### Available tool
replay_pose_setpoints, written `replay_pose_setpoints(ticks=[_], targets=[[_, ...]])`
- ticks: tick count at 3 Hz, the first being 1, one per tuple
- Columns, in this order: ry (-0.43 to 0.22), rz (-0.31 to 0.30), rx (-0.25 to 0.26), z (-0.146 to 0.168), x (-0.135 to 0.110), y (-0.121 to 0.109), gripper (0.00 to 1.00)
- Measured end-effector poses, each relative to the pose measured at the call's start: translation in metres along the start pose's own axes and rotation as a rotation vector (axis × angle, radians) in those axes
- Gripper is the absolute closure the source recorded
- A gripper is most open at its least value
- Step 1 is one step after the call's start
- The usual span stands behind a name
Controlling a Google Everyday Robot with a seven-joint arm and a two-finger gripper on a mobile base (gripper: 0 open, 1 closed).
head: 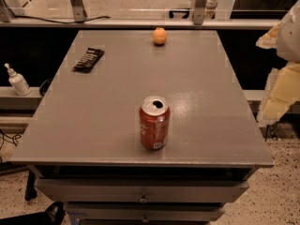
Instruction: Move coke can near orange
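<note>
The gripper is hanging beyond the right edge of the table, and I cannot tell whether it is open or closed. The coke can is standing upright well to its left, near the front edge. The orange is sitting farther back to the gripper's left, well apart from the can.

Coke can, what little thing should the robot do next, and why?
Probably bring the gripper, off past the right edge of the table, over to the coke can. The can stands upright and untouched near the front edge, far from the orange at the back.
</note>
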State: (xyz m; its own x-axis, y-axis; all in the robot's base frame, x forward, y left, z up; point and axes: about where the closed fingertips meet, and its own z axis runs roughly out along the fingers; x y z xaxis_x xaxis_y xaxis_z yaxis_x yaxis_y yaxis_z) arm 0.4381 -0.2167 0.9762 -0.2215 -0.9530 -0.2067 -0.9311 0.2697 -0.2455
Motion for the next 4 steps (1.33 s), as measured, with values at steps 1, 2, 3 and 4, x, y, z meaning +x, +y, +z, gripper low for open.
replay_pose_setpoints(ticks=[1, 2, 3, 4], targets=[[0.0, 0.0, 0.0, 0.0, 0.0, 0.0, 0.0], [-0.052, 0.027, -0.004, 0.006, -0.002, 0.0, 0.0], [-0.179, 0.106, -0.062, 0.043, -0.009, 0.007, 0.0], [-0.357, 0.18, -0.134, 0.077, -0.027, 0.011, 0.0]])
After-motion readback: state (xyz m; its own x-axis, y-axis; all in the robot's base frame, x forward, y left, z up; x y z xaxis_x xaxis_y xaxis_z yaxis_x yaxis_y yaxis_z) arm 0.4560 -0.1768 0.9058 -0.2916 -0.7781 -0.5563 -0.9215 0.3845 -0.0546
